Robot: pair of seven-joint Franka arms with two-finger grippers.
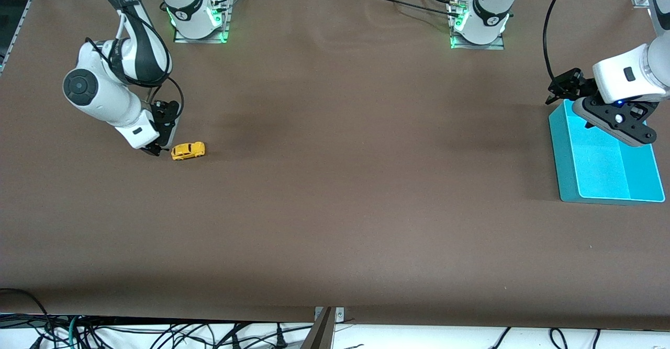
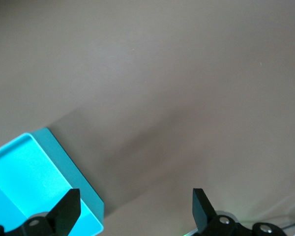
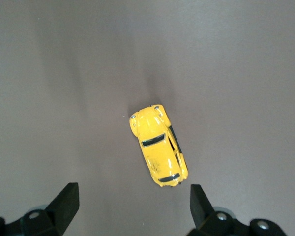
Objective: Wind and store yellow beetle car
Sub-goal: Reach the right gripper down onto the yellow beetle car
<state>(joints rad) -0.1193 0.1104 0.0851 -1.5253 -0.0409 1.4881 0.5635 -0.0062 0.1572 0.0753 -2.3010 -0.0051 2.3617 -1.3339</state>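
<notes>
We find the yellow beetle car (image 1: 188,151) on bare brown table (image 1: 335,181), well apart from the turquoise tray (image 1: 568,181). The right gripper (image 1: 155,150) sits just beside the car, jaws wide and empty. The left gripper (image 1: 562,90) hangs over the tray's edge, jaws wide.

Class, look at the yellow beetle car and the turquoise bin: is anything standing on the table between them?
Nothing visible does. The yellow beetle car sits by the open right gripper; bare table runs to the turquoise bin, where the open left gripper waits above.

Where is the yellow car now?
The car sits on the table toward the right arm's end, just beside the open right gripper, with the tray at the left arm's end.
</notes>
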